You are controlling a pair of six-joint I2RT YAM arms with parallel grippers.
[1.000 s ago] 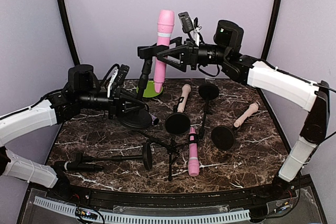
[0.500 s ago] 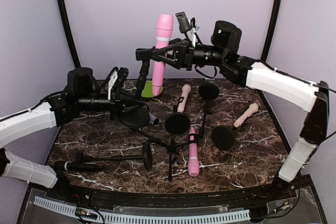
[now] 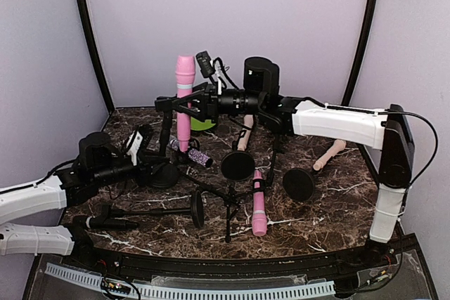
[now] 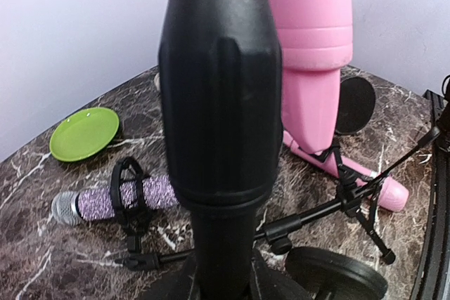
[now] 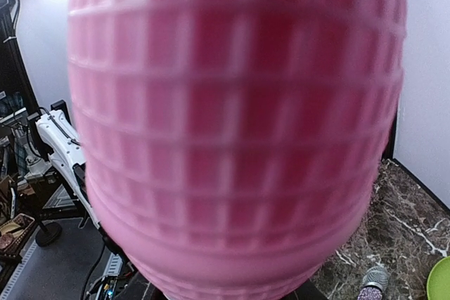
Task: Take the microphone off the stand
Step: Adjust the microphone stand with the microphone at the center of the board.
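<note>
A pink microphone stands upright in my right gripper, which is shut on its handle at the back left of the table. Its head fills the right wrist view and hides the fingers. Just left of it rises the black stand on a round base. My left gripper is shut on the stand's pole low down. In the left wrist view the stand's black holder fills the middle, with the pink microphone close behind it and held in the clip at the stand's top.
A purple glitter microphone lies in a clip by the stand, near a green plate. Another pink microphone lies on a fallen stand. Two beige microphones, round black bases and a black microphone are scattered around.
My right gripper has moved left and down and closed on the pink microphone. My left gripper has drawn back to the left, and the stand with its base has moved left with it.
</note>
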